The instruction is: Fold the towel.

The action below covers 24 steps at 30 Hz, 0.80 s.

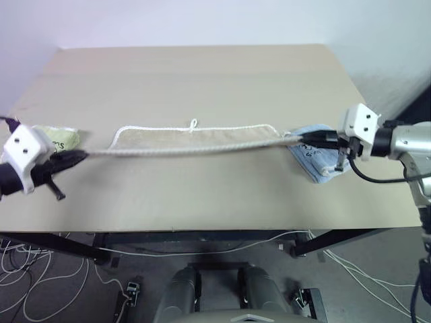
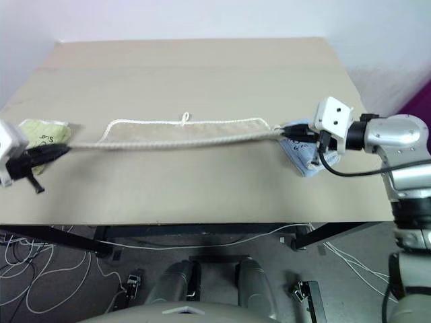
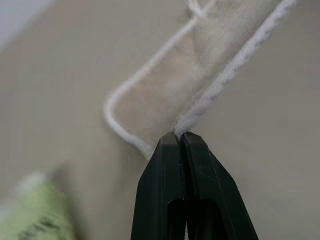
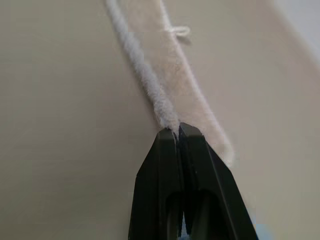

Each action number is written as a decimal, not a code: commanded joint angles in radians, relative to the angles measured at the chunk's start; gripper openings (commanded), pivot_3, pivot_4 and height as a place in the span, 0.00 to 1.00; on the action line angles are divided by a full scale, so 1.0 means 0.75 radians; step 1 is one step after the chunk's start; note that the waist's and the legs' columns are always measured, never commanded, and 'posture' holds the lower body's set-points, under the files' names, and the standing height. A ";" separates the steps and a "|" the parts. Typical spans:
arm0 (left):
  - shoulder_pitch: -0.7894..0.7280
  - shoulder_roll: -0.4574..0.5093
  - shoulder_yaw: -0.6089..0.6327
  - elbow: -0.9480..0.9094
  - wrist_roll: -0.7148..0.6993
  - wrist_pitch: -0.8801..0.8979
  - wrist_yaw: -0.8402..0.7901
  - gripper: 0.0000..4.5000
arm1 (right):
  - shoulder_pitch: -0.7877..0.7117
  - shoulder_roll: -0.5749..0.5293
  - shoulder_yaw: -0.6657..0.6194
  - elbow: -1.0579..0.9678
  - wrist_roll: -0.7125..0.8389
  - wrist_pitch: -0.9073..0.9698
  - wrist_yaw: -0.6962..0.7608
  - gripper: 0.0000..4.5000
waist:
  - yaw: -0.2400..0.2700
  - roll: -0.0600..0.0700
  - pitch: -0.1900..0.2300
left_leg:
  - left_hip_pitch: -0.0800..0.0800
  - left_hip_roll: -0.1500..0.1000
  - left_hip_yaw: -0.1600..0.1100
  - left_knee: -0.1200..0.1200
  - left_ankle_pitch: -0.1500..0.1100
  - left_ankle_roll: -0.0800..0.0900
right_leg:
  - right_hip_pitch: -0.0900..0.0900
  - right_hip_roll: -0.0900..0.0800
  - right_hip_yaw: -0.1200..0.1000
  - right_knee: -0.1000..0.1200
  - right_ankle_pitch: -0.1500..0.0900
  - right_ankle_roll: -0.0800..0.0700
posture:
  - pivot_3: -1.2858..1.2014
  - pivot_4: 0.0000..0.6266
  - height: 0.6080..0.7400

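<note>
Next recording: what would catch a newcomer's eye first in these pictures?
The beige towel stretched taut across the middle of the table, its near edge pulled into a straight line. The left gripper pinches one end and the right gripper the other, both shut on the white corded edging. A light-green folded towel lies behind the left gripper, and a light-blue one under the right.

Three towels lie on one counter (image 1: 202,74): one beige towel (image 1: 195,138) with white corded edging, one light-green folded towel (image 1: 59,137) and one light-blue folded towel (image 1: 311,159). Two end effectors are present, the left end effector (image 1: 79,156) and the right end effector (image 1: 304,139), each with two black fingers.
</note>
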 commanded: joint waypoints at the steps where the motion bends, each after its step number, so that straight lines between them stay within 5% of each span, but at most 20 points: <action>1: 0.096 0.001 0.128 -0.074 -0.047 0.040 -0.038 0.00 | 0.091 -0.061 -0.110 -0.196 0.127 0.143 0.025 0.01 | 0.002 0.000 0.000 | 0.001 0.000 -0.001 0.000 0.000 0.000 | 0.001 0.000 0.000 -0.001 0.000 0.000 | 0.52 0.24 1.00; 5: 0.297 -0.041 0.221 -0.137 -0.102 0.091 -0.122 0.00 | 0.319 -0.146 -0.210 -0.373 0.254 0.287 0.124 0.01 | 0.022 0.001 -0.001 | 0.002 0.001 -0.001 0.000 -0.001 0.001 | 0.004 -0.001 -0.001 -0.005 0.000 0.000 | 0.52 0.24 1.00; 11: 0.336 -0.054 0.230 -0.174 -0.137 0.125 -0.127 0.00 | 0.379 -0.134 -0.208 -0.440 0.271 0.313 0.115 0.01 | 0.034 0.000 -0.001 | 0.002 0.001 -0.001 0.001 -0.002 0.001 | 0.007 -0.002 -0.001 -0.006 0.000 -0.001 | 0.52 0.24 1.00; 24: -0.402 -0.052 -0.284 0.321 0.161 -0.035 0.136 0.00 | -0.099 0.091 0.131 0.139 -0.135 0.048 -0.034 0.01 | 0.027 0.000 -0.001 | 0.001 0.000 0.000 0.000 -0.001 0.001 | 0.004 -0.001 -0.002 -0.007 0.001 0.000 | 0.52 0.24 1.00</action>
